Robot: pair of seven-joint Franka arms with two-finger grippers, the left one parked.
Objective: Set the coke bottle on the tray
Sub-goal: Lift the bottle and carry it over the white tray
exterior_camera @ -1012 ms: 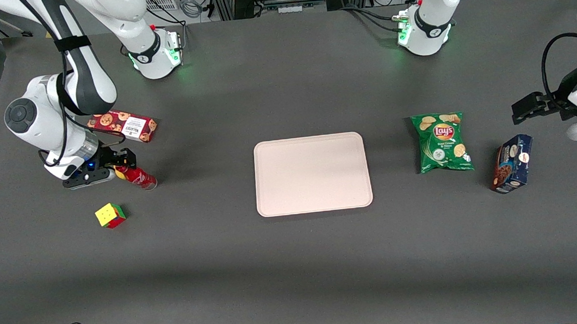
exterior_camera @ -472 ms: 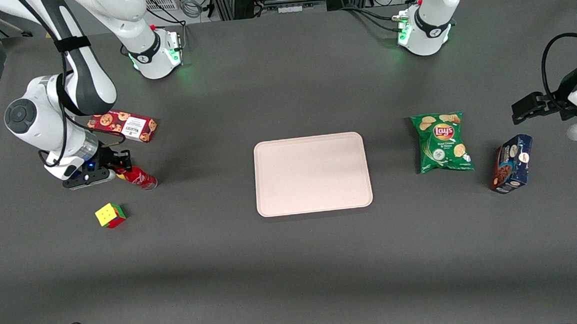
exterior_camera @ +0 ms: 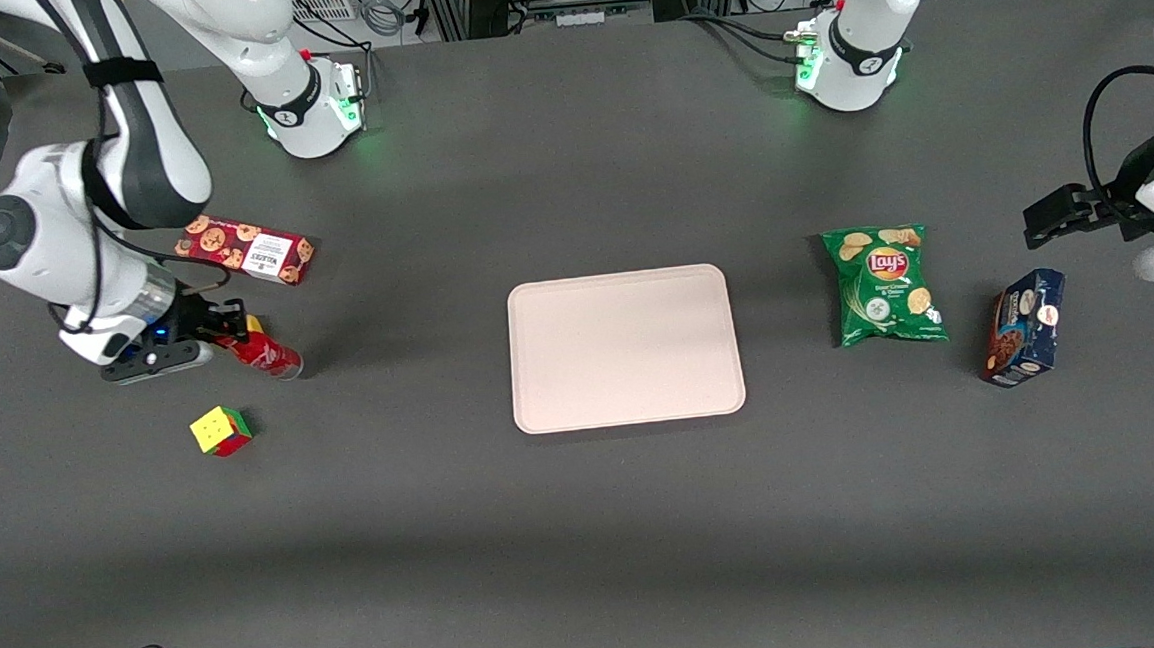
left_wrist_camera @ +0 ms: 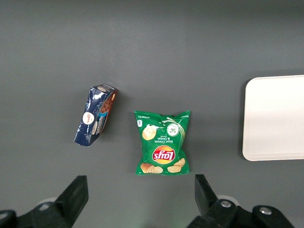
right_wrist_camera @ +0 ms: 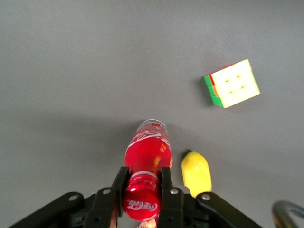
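Observation:
The coke bottle (exterior_camera: 266,356), slim and red with white script, hangs tilted just over the table toward the working arm's end. My right gripper (exterior_camera: 226,336) is shut on its neck, below the red cap. In the right wrist view the black fingers (right_wrist_camera: 166,183) press both sides of the coke bottle (right_wrist_camera: 148,152), and the gripper (right_wrist_camera: 143,175) grips just under the cap. The pale beige-pink tray (exterior_camera: 624,346) lies flat in the middle of the table with nothing on it; its edge also shows as the tray (left_wrist_camera: 275,118) in the left wrist view.
A yellow lemon-like lump (right_wrist_camera: 196,173) lies beside the bottle. A colour cube (exterior_camera: 221,431) sits nearer the front camera, and a red cookie box (exterior_camera: 250,252) lies farther from it. A green chips bag (exterior_camera: 883,285) and a blue box (exterior_camera: 1023,327) lie toward the parked arm's end.
The right arm has risen and drawn slightly toward its own end of the table, carrying the bottle with it. The yellow lump beside the bottle shows more.

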